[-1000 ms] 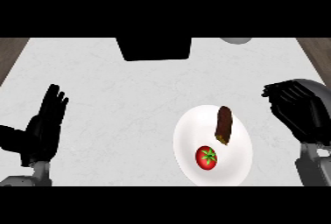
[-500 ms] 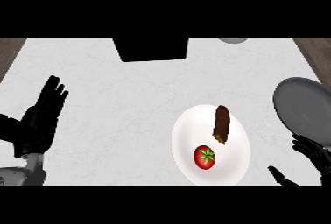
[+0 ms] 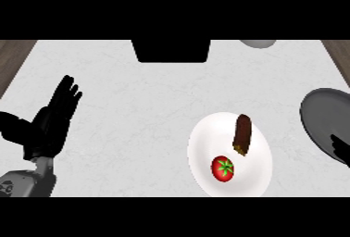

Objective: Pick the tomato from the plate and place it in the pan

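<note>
- One tomato (image 3: 223,168) lies on the near part of a white plate (image 3: 205,139), close beside a brown piece of food (image 3: 242,134) on the same plate.
- The grey pan (image 3: 322,118) sits at the bench's (image 3: 137,102) right edge, apart from the plate.
- The left hand (image 3: 49,125) rests at the view's left, fingers spread and upright, holding nothing.
- The right hand (image 3: 340,149) shows only as a dark tip over the pan; I cannot tell how it is set.

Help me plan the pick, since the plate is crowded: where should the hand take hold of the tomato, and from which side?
Probably from above and the right, pinching across the tomato's round red body. Its green stem faces up, and it sits at the near end of the white plate, apart from the brown piece behind it. The right hand, barely showing at the right edge, is nearest.
</note>
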Controlling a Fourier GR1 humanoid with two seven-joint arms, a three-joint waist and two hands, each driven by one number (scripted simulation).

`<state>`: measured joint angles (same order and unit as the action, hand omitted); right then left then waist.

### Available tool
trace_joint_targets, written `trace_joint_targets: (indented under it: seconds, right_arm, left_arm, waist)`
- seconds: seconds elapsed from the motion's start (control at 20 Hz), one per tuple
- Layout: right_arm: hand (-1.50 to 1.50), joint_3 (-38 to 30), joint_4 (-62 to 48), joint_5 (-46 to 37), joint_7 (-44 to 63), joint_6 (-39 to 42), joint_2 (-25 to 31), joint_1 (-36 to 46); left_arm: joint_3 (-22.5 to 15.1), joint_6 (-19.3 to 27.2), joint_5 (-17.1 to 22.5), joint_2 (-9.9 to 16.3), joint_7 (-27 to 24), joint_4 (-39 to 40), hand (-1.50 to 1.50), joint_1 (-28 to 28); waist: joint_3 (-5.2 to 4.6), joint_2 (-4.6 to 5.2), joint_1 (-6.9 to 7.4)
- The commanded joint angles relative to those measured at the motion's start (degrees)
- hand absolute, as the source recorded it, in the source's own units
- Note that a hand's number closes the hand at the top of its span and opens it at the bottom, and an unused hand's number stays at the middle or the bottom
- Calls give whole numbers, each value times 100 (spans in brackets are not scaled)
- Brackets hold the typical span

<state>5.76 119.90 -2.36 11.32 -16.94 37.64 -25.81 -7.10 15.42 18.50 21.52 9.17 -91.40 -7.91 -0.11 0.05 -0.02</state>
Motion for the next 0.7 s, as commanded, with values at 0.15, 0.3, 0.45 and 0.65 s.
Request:
trace_joint_targets:
  seconds: [0.15, 0.3, 0.45, 0.65]
  right_arm:
    - [-150, 350, -427, -349, 1724, 959, 714, 1510]
    - [-150, 1025, -261, -503, 2286, 1422, 748, 1695]
    - [-150, 1226, -564, 75, 2617, 2203, 871, 2006]
    - [-150, 1835, -284, 161, 3626, 2707, 609, 2538]
  left_arm:
    - [117, -160, 44, -86, -10, 203, 0, -188]
    - [58, -134, -66, -84, 76, 188, 0, -272]
    - [90, -244, -19, -94, 86, 378, 0, -402]
    - [220, -330, -5, -12, 63, 245, 0, -194]
  waist:
    - [5, 30, 133]
    - [3, 26, 144]
    - [5, 41, 165]
    - [3, 7, 135]
